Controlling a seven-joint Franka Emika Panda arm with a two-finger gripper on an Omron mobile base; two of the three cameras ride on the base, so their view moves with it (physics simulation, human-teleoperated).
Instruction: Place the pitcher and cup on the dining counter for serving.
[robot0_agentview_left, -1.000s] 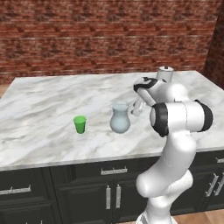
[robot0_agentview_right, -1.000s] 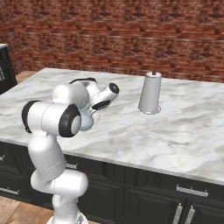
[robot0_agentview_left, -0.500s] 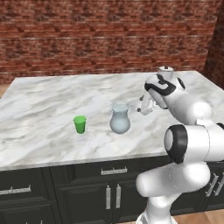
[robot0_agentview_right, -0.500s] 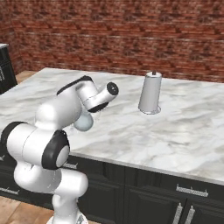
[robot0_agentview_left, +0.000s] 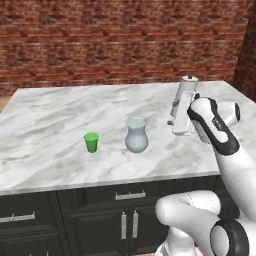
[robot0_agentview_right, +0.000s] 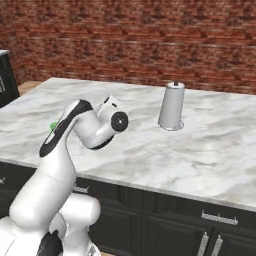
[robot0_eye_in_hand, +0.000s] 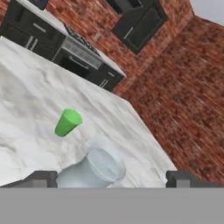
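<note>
Marble tabletop (robot0_agentview_left: 60, 150) of the dining island, white-grey with darker veining, over black cabinets (robot0_agentview_left: 95, 225) with silver handles; brick wall (robot0_agentview_left: 120, 40) behind. The cabinets are cut off at the lower edge of both base views.

Robot arm (robot0_agentview_left: 220, 135), white with dark joints. It has swung down and to the right since the earlier frames, where its forearm crossed in front of the pitcher; the hand is now drawn back from it. In the right base view the arm hides the pitcher entirely and all but a green sliver of the cup (robot0_agentview_right: 52, 125).

Grey-white cylinder (robot0_agentview_right: 171, 106), upright on the tabletop; in the left base view the hand covers most of it.

Pitcher (robot0_agentview_left: 136, 136), pale blue-grey and glassy, round belly, narrower neck, flared rim; upright near the tabletop's middle, unmoved. In the hand view its base is cut off.

Cup (robot0_agentview_left: 91, 142), bright green tapered tumbler, upright, to the pitcher's left and apart from it.

Gripper (robot0_eye_in_hand: 111, 179): jaws spread wide, one fingertip (robot0_eye_in_hand: 41, 179) on either side of the pitcher in the hand view, pinching nothing.
</note>
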